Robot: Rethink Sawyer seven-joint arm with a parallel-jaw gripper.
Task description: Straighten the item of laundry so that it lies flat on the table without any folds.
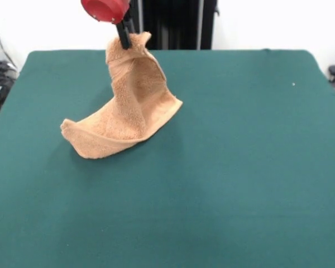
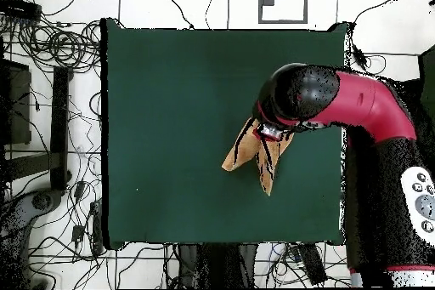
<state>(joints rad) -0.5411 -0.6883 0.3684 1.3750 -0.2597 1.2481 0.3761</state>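
Towel lifted by one corner

The gripper (image 1: 124, 38) is clamped on the tan-orange terry towel's (image 1: 133, 106) top corner; its lower folds rest on the green table (image 1: 240, 167).

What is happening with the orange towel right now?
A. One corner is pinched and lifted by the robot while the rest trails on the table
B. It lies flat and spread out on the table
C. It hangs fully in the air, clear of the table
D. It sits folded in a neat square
A: the gripper holds the towel by its top corner, and its lower part rests crumpled on the table.
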